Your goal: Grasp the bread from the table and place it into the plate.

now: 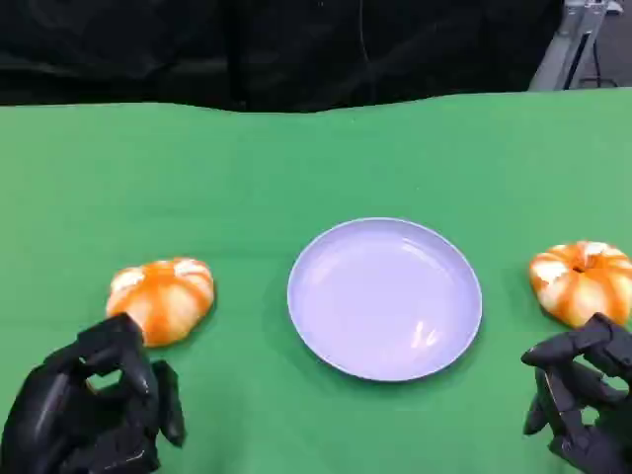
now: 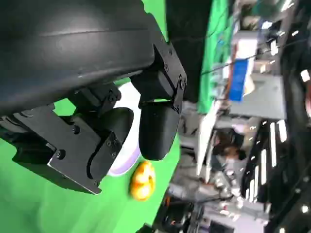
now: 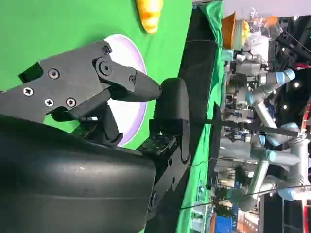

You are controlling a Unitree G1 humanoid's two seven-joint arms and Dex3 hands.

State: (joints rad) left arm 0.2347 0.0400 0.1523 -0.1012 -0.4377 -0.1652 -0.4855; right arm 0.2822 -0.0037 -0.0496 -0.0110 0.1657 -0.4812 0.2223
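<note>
A round lavender plate (image 1: 385, 296) lies in the middle of the green table with nothing on it. One orange-and-white bread (image 1: 163, 299) sits to its left, another bread (image 1: 583, 281) to its right near the picture's edge. My left hand (image 1: 94, 410) hovers just in front of the left bread, fingers closed and holding nothing. My right hand (image 1: 583, 395) is close in front of the right bread, also holding nothing. The left wrist view shows the plate (image 2: 124, 162) and the right bread (image 2: 142, 180) past my fingers. In the right wrist view the plate (image 3: 132, 114) and the left bread (image 3: 149, 13) appear.
The green cloth (image 1: 316, 158) covers the table to a black curtain (image 1: 247, 49) at the far edge. A metal stand (image 1: 578, 39) rises at the back right. The wrist views show lab benches and other robot arms (image 3: 262, 111) beyond the table.
</note>
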